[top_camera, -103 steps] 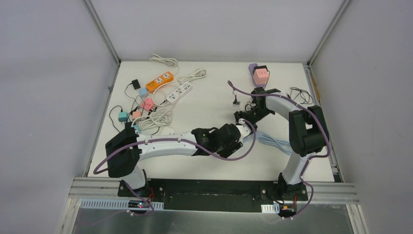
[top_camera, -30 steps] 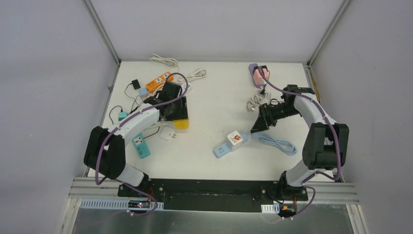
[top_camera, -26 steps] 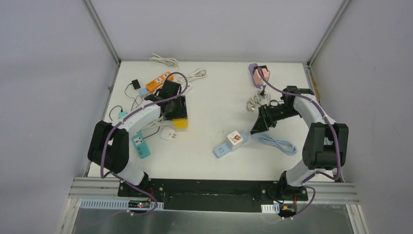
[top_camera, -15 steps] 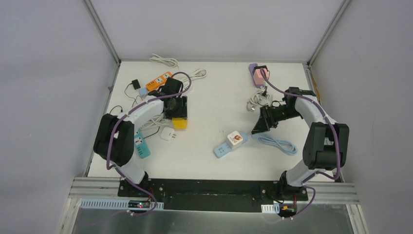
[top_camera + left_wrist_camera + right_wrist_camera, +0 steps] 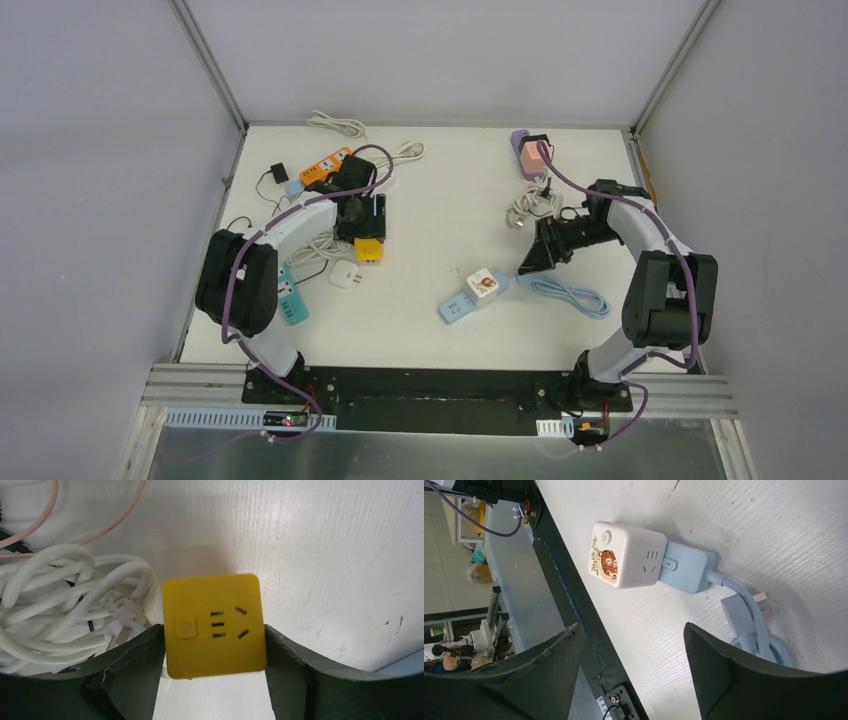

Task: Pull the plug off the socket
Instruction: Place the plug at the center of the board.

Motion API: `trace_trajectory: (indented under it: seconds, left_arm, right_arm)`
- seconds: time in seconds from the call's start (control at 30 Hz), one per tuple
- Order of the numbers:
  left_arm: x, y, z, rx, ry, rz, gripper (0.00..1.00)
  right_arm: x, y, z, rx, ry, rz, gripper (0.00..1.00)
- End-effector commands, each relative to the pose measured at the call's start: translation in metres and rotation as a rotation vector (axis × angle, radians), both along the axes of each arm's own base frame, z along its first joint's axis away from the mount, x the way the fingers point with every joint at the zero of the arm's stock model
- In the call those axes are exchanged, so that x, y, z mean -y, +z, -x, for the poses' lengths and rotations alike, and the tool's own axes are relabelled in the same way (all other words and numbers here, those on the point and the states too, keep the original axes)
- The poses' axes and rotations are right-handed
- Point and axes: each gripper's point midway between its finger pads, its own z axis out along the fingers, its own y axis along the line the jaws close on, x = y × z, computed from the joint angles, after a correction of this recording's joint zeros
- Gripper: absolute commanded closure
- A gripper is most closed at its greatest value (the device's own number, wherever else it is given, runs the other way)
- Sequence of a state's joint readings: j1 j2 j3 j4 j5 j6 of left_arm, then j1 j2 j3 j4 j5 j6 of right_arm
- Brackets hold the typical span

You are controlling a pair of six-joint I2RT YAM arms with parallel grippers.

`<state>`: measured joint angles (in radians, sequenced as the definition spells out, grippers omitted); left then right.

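Two grippers, two jobs. Your left gripper (image 5: 214, 630) hugs the yellow socket cube (image 5: 212, 605) on both sides, on the left of the bench (image 5: 430, 200). Your right gripper (image 5: 633, 627) is wide open and empty beside the white tiger cube (image 5: 624, 555), keeping still.

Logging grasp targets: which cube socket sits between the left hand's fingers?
The yellow plastic cube socket, inside the left hand; the white tiger-printed cube lies unheld.
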<state>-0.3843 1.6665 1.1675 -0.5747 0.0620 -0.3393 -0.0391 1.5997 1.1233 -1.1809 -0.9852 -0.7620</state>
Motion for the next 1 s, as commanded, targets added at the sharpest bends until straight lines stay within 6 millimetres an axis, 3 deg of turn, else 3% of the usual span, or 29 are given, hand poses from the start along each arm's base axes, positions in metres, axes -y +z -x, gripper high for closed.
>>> trace_trajectory:
  seconds: [0.0, 0.07, 0.27, 0.7, 0.8, 0.87, 0.97]
  left_arm:
    - [-0.008, 0.026, -0.010, 0.066, 0.019, -0.017, 0.29]
    - [-0.008, 0.030, -0.009, 0.073, 0.020, -0.016, 0.23]
    - [-0.011, 0.055, -0.003, 0.117, 0.023, 0.003, 0.21]
    - [-0.020, 0.148, 0.039, 0.366, -0.011, 0.126, 0.21]
    - [-0.021, 0.167, 0.049, 0.438, -0.009, 0.173, 0.13]
    - [-0.020, 0.173, 0.055, 0.471, 0.012, 0.227, 0.02]
    - [-0.010, 0.181, 0.064, 0.502, 0.020, 0.344, 0.01]
  right_arm:
    - [-0.002, 0.012, -0.004, 0.073, -0.001, -0.031, 0.24]
    - [-0.002, 0.012, -0.003, 0.077, 0.000, -0.032, 0.24]
    - [0.000, 0.014, -0.001, 0.097, -0.013, -0.037, 0.24]
    - [0.009, 0.023, -0.001, 0.176, -0.063, -0.059, 0.24]
    - [0.012, 0.025, -0.002, 0.186, -0.079, -0.064, 0.24]
    - [0.014, 0.027, -0.003, 0.197, -0.088, -0.072, 0.24]
    - [0.015, 0.029, -0.002, 0.208, -0.099, -0.082, 0.24]
